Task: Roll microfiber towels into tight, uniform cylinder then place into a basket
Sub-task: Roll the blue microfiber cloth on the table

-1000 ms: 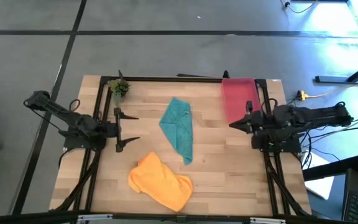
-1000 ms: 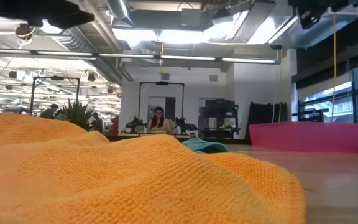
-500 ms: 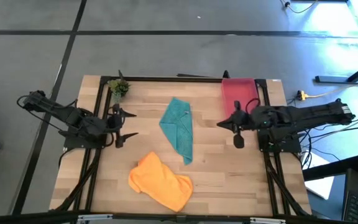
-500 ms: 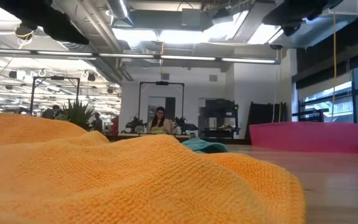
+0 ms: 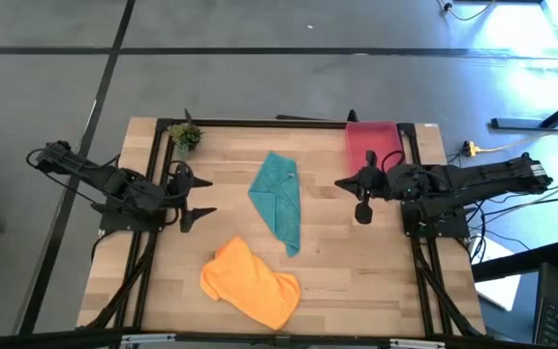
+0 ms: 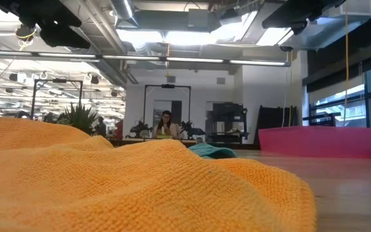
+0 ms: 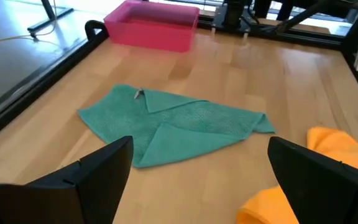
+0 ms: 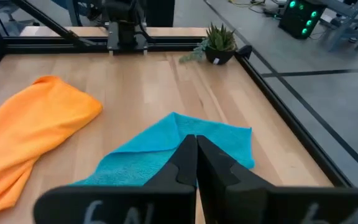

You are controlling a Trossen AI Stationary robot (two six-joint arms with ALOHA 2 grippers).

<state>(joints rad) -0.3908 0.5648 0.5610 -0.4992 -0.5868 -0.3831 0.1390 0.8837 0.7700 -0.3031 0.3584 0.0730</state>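
Observation:
The teal towel lies flat on the middle of the table, partly folded over itself. The orange towel lies in a loose heap near the front edge and fills the low view. The red-pink basket stands at the far right. My left gripper hovers open above the table, left of the teal towel, its fingers wide apart in the left wrist view. My right gripper hovers shut, right of the teal towel, pointing at it. Neither touches anything.
A small potted plant stands at the far left corner. A black frame rail runs around the table's edges. Bare wood shows between the towels and the basket. A person sits far off in the room behind.
My right gripper has moved from the table's right edge toward the teal towel, staying shut. My left gripper has rolled at the wrist and sunk slightly, staying open. Both towels lie as before.

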